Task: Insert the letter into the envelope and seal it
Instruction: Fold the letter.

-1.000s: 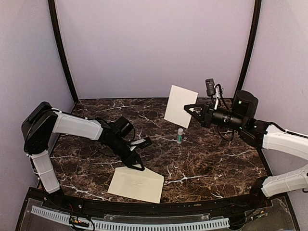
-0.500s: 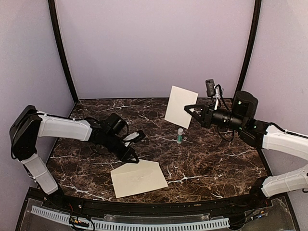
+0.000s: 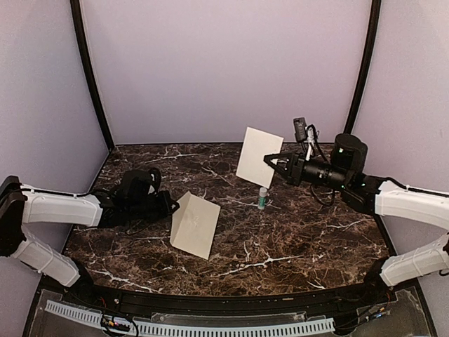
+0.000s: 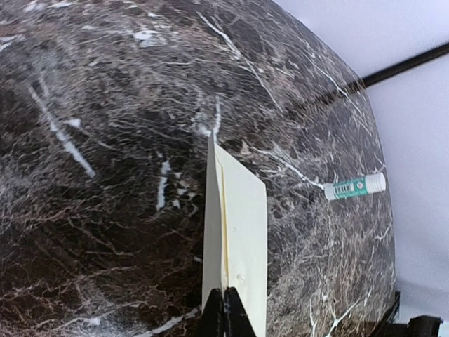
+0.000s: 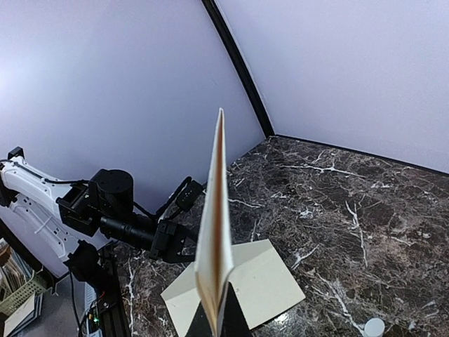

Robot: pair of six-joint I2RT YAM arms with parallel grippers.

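The cream envelope (image 3: pixel 195 225) is lifted off the marble table (image 3: pixel 309 239) and stands tilted on edge left of centre. My left gripper (image 3: pixel 170 205) is shut on its left edge. In the left wrist view the envelope (image 4: pixel 242 225) runs away from the shut fingertips (image 4: pixel 224 312), a fold line showing along it. The whitish letter (image 3: pixel 258 156) hangs upright in the air at the back right, with my right gripper (image 3: pixel 270 160) shut on its right edge. The right wrist view shows the letter (image 5: pixel 216 225) edge-on above the gripper (image 5: pixel 223 316), with the envelope (image 5: pixel 270 281) beyond it.
A small glue stick (image 3: pixel 262 198) with a green label stands on the table below the letter; it is also in the left wrist view as the glue stick (image 4: pixel 354 187). Purple walls and black corner poles (image 3: pixel 91 77) enclose the table. The left arm (image 5: pixel 119 214) reaches in low.
The left gripper shut on the envelope's edge, drew back to the left and raised the envelope from flat to tilted on edge. The right arm with the letter shifted slightly left.
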